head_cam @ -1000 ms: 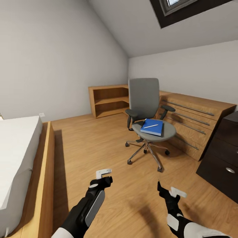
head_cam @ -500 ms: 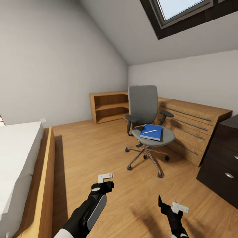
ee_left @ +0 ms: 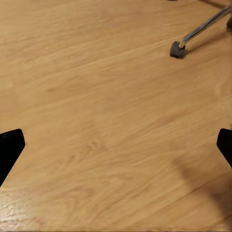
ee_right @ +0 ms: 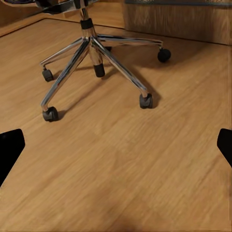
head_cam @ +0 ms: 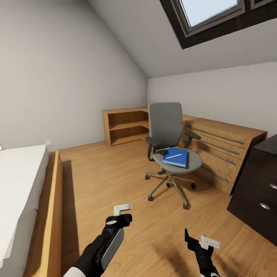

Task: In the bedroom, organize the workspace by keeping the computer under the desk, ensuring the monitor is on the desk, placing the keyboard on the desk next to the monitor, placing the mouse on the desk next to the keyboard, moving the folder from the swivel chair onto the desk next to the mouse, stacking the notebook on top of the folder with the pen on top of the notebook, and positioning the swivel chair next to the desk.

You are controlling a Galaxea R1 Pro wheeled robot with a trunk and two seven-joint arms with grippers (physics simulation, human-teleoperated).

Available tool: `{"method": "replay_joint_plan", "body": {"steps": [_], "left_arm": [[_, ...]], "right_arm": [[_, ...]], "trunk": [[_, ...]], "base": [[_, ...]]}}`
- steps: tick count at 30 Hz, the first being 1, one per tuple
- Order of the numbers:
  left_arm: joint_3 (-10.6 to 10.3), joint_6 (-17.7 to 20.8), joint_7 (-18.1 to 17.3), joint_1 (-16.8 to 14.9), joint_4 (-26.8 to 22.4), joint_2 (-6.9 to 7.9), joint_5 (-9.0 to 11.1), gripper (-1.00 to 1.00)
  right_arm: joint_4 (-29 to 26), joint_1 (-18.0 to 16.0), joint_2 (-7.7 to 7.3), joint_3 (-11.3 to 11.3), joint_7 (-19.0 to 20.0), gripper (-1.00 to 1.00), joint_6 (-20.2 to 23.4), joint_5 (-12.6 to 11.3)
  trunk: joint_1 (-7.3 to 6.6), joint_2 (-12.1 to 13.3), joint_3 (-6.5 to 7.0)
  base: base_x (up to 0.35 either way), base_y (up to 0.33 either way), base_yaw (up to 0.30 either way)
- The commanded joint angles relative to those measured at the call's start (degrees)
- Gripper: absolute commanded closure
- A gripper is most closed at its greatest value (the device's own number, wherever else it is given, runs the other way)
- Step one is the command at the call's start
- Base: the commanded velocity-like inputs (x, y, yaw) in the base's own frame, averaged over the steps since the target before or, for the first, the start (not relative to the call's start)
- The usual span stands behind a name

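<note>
No legible text or labels anywhere

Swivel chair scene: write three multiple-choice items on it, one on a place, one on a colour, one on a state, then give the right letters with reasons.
1. Where does the folder lie?
A. on the floor
B. on the seat of the swivel chair
C. on the bed

2. What colour is the folder?
A. red
B. green
C. blue

3. How do the left gripper and the right gripper stand?
A. both open and empty
B. the left one shut on a pen
C. the right one shut on a folder

Answers:
1 B, the folder rests flat on the grey seat, with the pen on top of it.
2 C, its cover is bright blue.
3 A, each wrist view shows two fingertips wide apart over bare wood floor.
</note>
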Motion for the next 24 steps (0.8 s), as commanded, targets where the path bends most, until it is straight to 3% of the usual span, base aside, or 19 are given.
{"method": "replay_joint_plan", "body": {"steps": [1,7,24], "left_arm": [[-0.2,0.1,0.5,0.0,0.0,0.03,0.5,-1.00],[-0.1,0.1,0.5,0.0,0.1,0.08,0.4,-1.00],[0.1,0.1,0.5,0.0,0.0,0.11,0.4,-1.00]], "right_arm": [[0.1,0.0,0.02,0.4,0.4,-1.00,-0.2,-0.6],[0.1,0.0,0.05,0.4,0.4,-1.00,-0.1,-0.6],[0.2,0.0,0.99,0.5,0.4,-1.00,0.1,-0.5]], "trunk": [[-0.24,0.4,0.12],[-1.55,2.8,1.20],[-5.29,9.6,4.25]], "base": [[0.006,0.019,-0.242],[-0.136,0.040,-0.272],[-0.315,0.106,-0.295]]}}
